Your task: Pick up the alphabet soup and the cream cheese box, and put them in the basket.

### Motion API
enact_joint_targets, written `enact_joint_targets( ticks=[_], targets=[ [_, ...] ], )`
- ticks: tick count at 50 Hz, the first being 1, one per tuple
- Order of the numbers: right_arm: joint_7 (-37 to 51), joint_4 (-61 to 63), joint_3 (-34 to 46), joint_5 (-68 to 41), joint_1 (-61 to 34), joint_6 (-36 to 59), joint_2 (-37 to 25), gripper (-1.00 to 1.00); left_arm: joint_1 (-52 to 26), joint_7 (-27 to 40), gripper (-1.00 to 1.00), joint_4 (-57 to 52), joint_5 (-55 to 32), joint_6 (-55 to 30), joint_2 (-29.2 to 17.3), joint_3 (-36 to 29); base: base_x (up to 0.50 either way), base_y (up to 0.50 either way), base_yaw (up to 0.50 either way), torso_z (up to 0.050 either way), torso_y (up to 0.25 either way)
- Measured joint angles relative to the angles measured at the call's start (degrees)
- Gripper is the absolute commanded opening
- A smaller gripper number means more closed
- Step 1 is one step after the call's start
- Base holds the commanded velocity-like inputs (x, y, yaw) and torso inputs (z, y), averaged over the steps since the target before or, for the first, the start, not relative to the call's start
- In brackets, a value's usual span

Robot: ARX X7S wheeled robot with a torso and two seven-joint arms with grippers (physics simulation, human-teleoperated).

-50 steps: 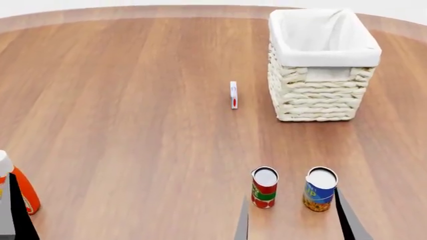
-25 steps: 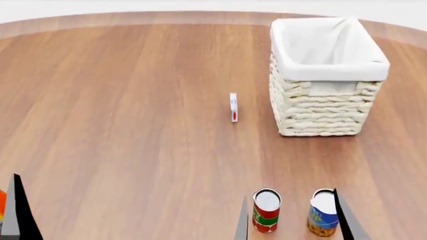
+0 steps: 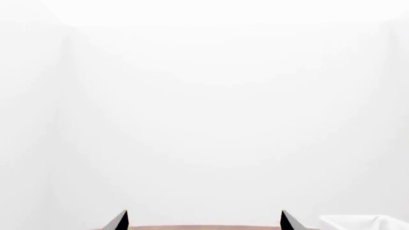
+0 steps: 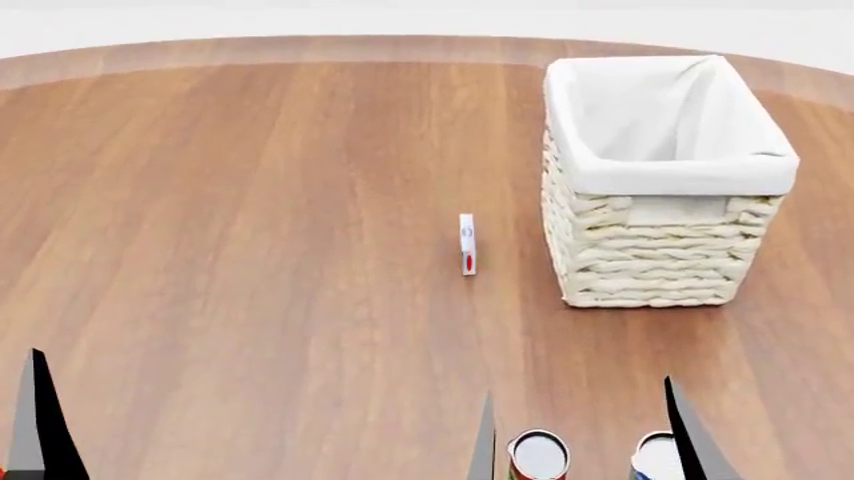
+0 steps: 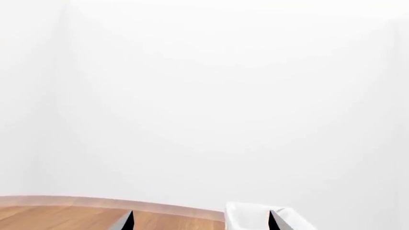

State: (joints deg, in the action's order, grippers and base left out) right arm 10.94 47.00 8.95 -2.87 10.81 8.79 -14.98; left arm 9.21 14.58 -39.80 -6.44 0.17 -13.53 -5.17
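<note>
Right end effector [image 4: 581, 445]: two dark fingertips stick up at the bottom edge of the head view, spread wide apart, released, nothing between the pads; the tops of two cans show in the gap, lower on the desk.
Left end effector [image 3: 204, 221]: in the left wrist view two dark tips stand well apart with only bare desk edge and white wall between them, released and holding nothing; in the head view one dark tip of it shows at the bottom left corner.
Alphabet soup [image 4: 657, 458]: upright on the desk at the bottom edge of the head view, just inside the right end effector's right fingertip; only its pale lid and a strip of blue label show.
Red and green can [image 4: 538, 456]: upright just beside the alphabet soup, to its left, not touching it.
Cream cheese box [image 4: 467, 243]: stands on its thin edge near mid-desk, apart from the basket, to its left.
Basket [image 4: 647, 250]: upright on the far right of the desk, white liner folded over the rim, nothing seen inside.
Desk [image 4: 240, 220]: round, brown wood grain.
</note>
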Motion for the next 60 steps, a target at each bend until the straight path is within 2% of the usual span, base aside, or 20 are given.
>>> enact_joint_targets(
  ticks=[60],
  targets=[
    [2.4,-0.3,1.7,-2.2,-0.8,0.3,-2.5,1.0,0.2,1.7,1.0,0.6,-0.8,0.6,-1.8,-1.2,0.2,0.0,0.0,0.0,0.0]
  ],
)
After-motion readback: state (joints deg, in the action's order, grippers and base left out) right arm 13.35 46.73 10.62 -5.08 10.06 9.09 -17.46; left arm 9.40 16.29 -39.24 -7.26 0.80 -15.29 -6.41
